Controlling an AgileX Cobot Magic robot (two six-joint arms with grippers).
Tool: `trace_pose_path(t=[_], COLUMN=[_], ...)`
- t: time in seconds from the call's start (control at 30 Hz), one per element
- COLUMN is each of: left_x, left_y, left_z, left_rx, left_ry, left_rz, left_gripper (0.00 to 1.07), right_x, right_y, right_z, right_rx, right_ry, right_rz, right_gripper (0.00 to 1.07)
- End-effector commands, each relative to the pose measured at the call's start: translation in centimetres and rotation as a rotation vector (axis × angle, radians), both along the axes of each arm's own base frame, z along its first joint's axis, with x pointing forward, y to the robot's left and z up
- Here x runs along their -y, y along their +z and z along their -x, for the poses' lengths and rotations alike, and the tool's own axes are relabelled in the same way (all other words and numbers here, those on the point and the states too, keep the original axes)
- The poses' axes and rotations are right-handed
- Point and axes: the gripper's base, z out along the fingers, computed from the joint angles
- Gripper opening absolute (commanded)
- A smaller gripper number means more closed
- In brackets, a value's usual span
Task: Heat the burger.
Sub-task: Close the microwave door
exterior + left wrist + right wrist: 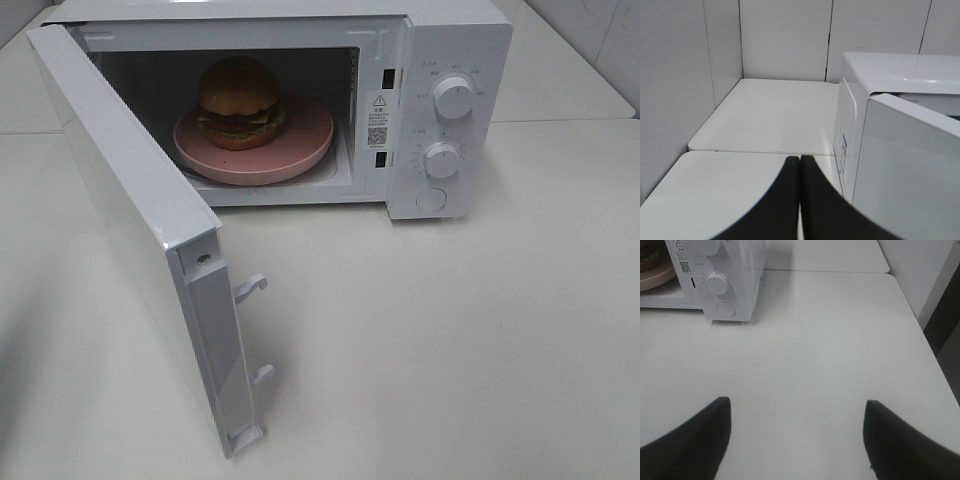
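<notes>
R claw [796, 407] spread, well apart from burger [240, 100] in microwave [455, 40].

Warning-triangle sticker [379, 102] above QR code [377, 136] on microwave [470, 40] front, centre right of frame, fine print and dial [455, 98] markings unreadable

The microwave [480, 60] is cased in smooth, glossy white, its knobs [455, 98] looking like plastic, and its door [120, 210] is finished with a sheen. The counter [450, 350] is surfaced smooth and matt, while the pink plate [305, 145] is given a soft satin finish and the burger [238, 90] is topped by a shiny bun. The left fingers [775, 210] and right fingers [690, 440] are finished in matt black.
</notes>
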Motion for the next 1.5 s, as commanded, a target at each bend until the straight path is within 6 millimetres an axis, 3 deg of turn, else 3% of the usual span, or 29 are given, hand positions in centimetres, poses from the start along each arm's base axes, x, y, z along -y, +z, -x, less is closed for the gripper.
trace_pose_path(t=[0.03,0.33,0.63,0.83,1.2,1.5], left_x=[0.2,0.5,2.9,3.9,7.0,8.4], left_y=[-0.8,-2.7,-4.0,-5.1,-6.8,-7.2], left_z=[-1.6,-4.5,-7.6,-9.2,-10.2,-10.1], left_rx=[0.019,-0.033,-0.084,-0.106,-0.153,-0.167], left_ry=[-0.034,-0.067,-0.346,-0.438,-0.518,-0.531], left_rz=[-0.046,0.05,0.003,0.036,0.004,0.038], left_gripper=[0.0,0.0,0.0,0.0,0.0,0.0], right_x=[0.0,0.0,0.0,0.0,0.0,0.0], right_y=[0.0,0.0,0.0,0.0,0.0,0.0], right_z=[0.4,0.4,0.4,0.4,0.4,0.4], right_rx=[0.033,0.033,0.033,0.033,0.033,0.033], right_ry=[0.002,0.002,0.002,0.002,0.002,0.002], right_rz=[0.002,0.002,0.002,0.002,0.002,0.002], right_gripper=[0.7,0.7,0.7,0.7,0.7,0.7])
